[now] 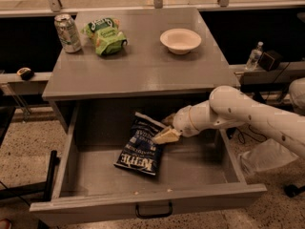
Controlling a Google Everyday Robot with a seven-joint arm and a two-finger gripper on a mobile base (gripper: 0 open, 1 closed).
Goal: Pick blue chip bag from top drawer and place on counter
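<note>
The blue chip bag (141, 146) lies flat in the open top drawer (143, 202), a little left of its middle, its white lettering toward the front. My gripper (164, 129) reaches in from the right on a white arm and is at the bag's upper right edge. It is open, with one finger (165, 137) over the bag's right side and the other behind it. It holds nothing. The counter (143, 66) is the grey top above the drawer.
On the counter stand a soda can (67, 33) at the back left, a green snack bag (105, 35) beside it and a white bowl (180, 40) at the back right. A water bottle (254, 56) stands on a ledge to the right. The drawer's handle (153, 210) faces front.
</note>
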